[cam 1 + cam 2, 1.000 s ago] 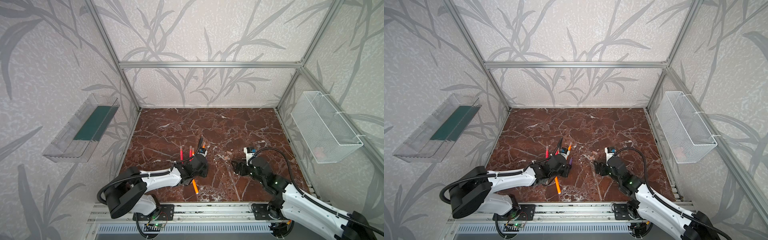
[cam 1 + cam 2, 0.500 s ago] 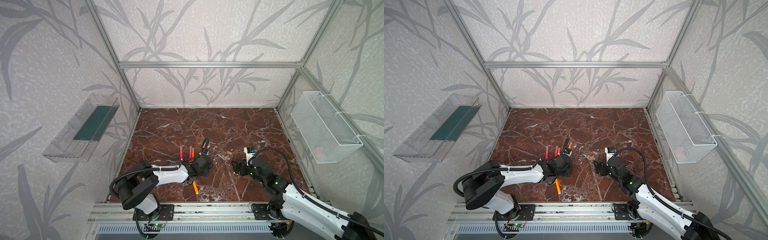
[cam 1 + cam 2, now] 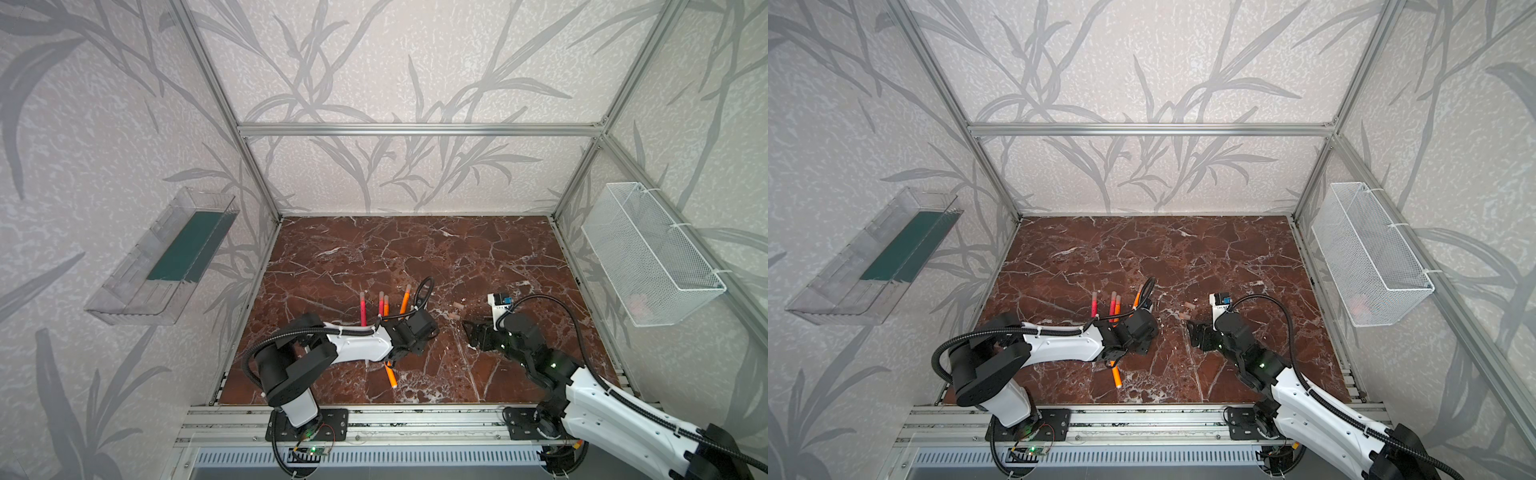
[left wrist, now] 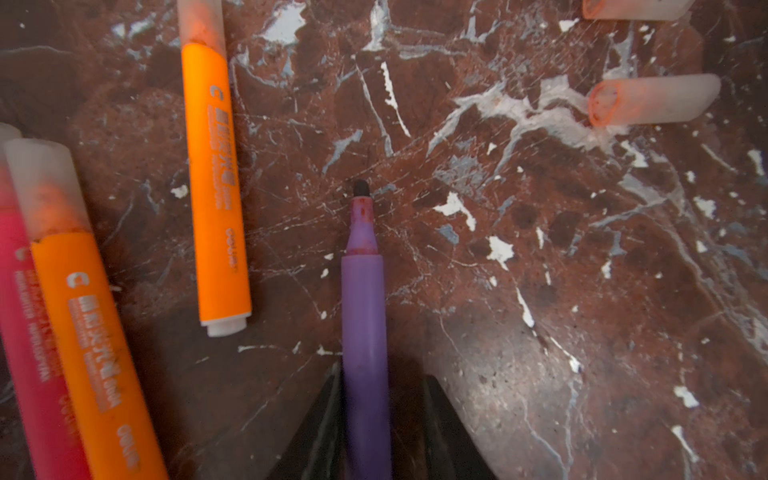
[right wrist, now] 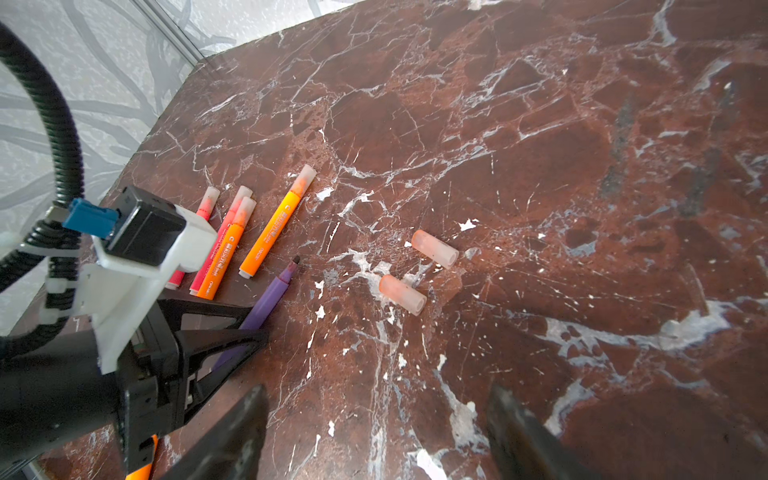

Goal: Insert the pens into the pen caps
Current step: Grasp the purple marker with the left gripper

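Red-brown marble surface (image 3: 415,257) inside a leaf-papered enclosure. The left gripper (image 4: 382,374) sits low over it, its jaws straddling the purple pen (image 4: 363,299), which is uncapped with its dark tip pointing away from the wrist. One finger (image 4: 328,399) lies against the barrel, but a dark gap on the other side leaves it unclear whether the pen is clamped. Just beside it lie four capped pens (image 5: 274,224), two orange and two pink-red. A fifth, orange pen (image 3: 390,376) lies partly under the left arm. Two loose pen caps (image 5: 435,248) lie near each other, apart from the purple tip. The right gripper (image 5: 378,419) hovers near them, jaws wide apart and holding nothing.
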Robot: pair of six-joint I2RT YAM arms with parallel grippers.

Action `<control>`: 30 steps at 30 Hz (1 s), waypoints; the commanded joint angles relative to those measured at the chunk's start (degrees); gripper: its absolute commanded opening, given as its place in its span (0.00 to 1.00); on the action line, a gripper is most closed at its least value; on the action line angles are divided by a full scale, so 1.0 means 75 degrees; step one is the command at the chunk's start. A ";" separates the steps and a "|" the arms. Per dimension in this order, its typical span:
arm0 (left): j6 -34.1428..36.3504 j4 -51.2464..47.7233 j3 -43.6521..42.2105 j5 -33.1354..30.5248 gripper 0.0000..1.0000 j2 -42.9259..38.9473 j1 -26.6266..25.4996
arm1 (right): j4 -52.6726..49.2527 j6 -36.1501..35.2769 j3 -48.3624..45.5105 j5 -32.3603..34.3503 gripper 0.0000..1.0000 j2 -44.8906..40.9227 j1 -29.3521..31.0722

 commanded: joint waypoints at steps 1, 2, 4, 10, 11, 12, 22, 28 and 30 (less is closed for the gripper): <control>-0.0096 -0.0659 0.0150 -0.0312 0.33 0.0110 -0.0088 | -0.0126 0.0052 0.0208 -0.0003 0.81 -0.0084 0.0062; -0.0100 -0.0725 0.0174 -0.0348 0.33 0.0084 -0.0104 | -0.0126 0.0052 0.0213 -0.0003 0.81 -0.0085 0.0067; -0.0080 -0.0908 0.0177 -0.0430 0.33 -0.0017 -0.0155 | -0.0124 0.0052 0.0230 -0.0003 0.81 -0.0084 0.0065; -0.0010 -0.1309 0.0111 -0.0624 0.33 -0.0145 -0.0232 | -0.0058 0.0073 0.0226 -0.0004 0.81 -0.0047 0.0079; 0.0001 -0.1311 0.0115 -0.0644 0.33 -0.0110 -0.0229 | -0.0026 0.0079 0.0209 -0.0014 0.81 -0.0044 0.0076; 0.0023 -0.1294 0.0124 -0.0643 0.33 -0.0052 -0.0235 | -0.0001 0.0088 0.0196 -0.0015 0.81 -0.0028 0.0076; -0.0075 -0.1579 0.0539 -0.0835 0.14 0.0480 -0.0241 | 0.0058 0.0159 0.0196 0.0052 0.81 -0.0043 0.0242; 0.0123 -0.1728 0.0810 -0.1127 0.08 0.0058 -0.0232 | 0.0267 0.0192 0.0120 0.0187 0.80 -0.0317 0.0471; 0.0279 -0.1728 0.0905 -0.1190 0.06 -0.0255 -0.0187 | 0.0294 0.0205 0.0127 0.0187 0.80 -0.0524 0.0515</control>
